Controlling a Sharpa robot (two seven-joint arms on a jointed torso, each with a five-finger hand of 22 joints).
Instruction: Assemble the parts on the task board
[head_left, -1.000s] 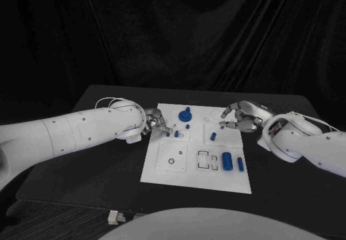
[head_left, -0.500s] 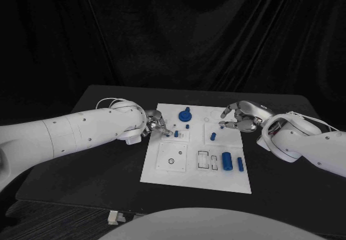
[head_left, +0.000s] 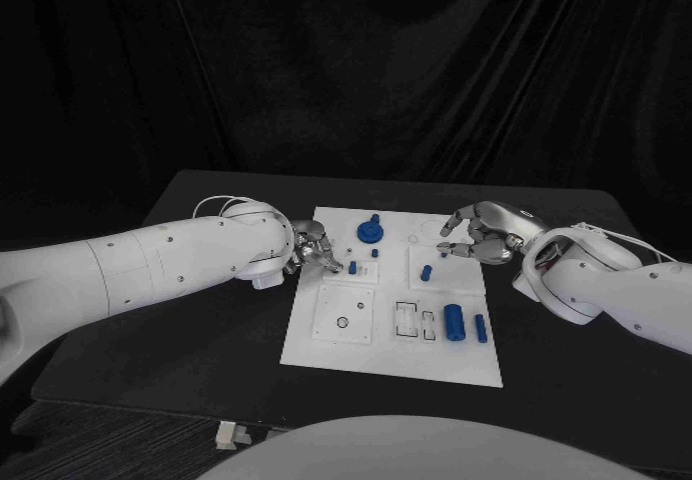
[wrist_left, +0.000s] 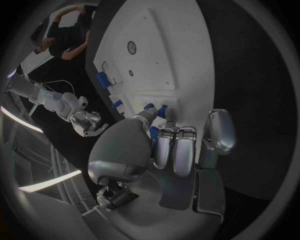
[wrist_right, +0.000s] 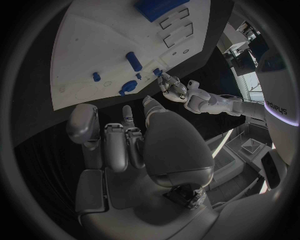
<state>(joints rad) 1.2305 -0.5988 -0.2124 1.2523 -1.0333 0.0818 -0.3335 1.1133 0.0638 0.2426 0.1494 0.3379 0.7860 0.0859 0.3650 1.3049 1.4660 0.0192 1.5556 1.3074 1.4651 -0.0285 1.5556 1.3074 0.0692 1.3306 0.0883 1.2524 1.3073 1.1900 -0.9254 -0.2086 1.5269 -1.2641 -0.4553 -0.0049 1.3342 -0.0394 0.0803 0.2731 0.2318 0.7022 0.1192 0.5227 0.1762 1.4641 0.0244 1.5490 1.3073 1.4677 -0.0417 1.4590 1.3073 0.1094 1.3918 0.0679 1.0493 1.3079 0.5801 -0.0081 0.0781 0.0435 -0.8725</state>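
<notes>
1. Several small blue parts (head_left: 454, 322) lie on the white task board (head_left: 397, 360) in the middle of the black table (head_left: 173, 340); they look light, stiff and smooth, best pinched by the sides.
2. The left hand (head_left: 315, 250) is at the board's left edge, fingers curled near a small blue peg (head_left: 353, 267); I cannot tell if it holds anything.
3. The right hand (head_left: 480, 238) hovers at the right edge, fingers curled, holding nothing visible.
4. Black curtains (head_left: 375, 90) hang behind the table.
</notes>
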